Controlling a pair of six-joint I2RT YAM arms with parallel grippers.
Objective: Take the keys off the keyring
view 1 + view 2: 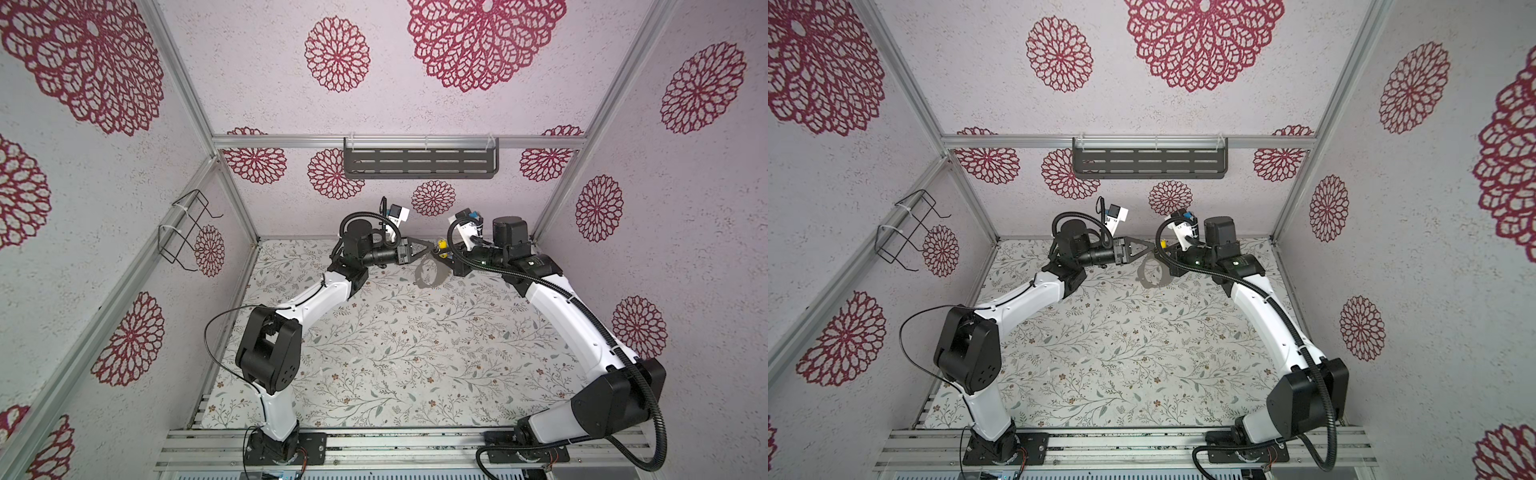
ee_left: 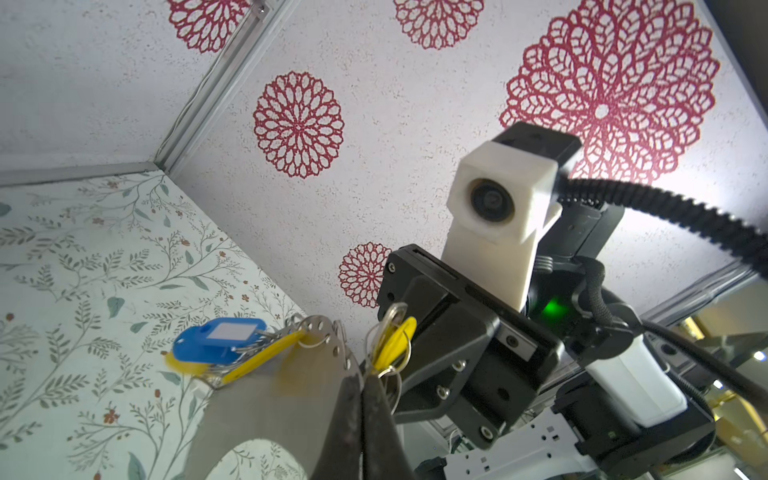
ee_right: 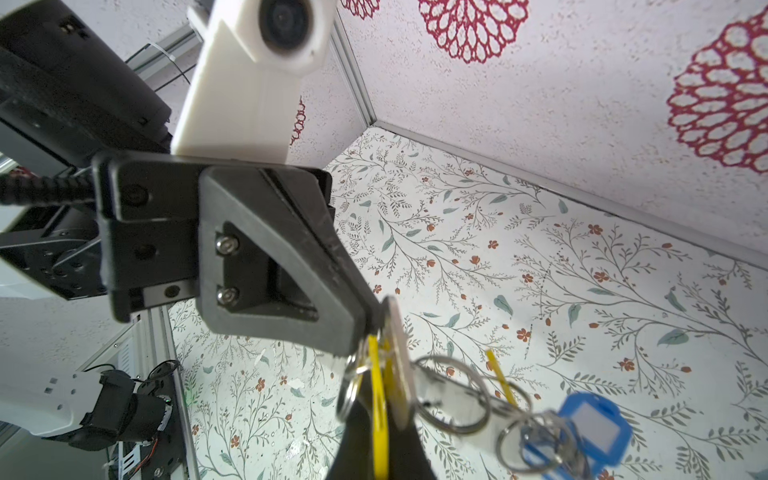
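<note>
The worst that can happen from here is a drop. The ring [image 2: 270, 395] hangs in the air over the far part of the table [image 1: 395, 353], between my 2 grippers. My left gripper [image 2: 362, 374] has it only by the edge of its band. If I pull the grippers straight apart while the yellow key [image 2: 395, 336] is hooked on by its small metal loop, I judge the loop will snag. The ring would then twist in that thin pinch and slip out, and the whole bunch would fall. I cannot tell from these views whether that loop is already free of the ring. The key's plastic looks slick too, so a hard tug could slide it out of my right gripper [image 3: 376, 407] instead. The blue key [image 2: 220, 340] and more keys bunched with it hang from the ring's other side, and their weight swinging would add to the twist.

My left fingers are pressed together with no gap I can see. As far as I can judge, they pinch the ring's band at its rim. My right fingers are closed flat on the yellow key, which stands edge-on between them in the right wrist view. The 2 sets of tips sit just beside each other, almost touching.
</note>
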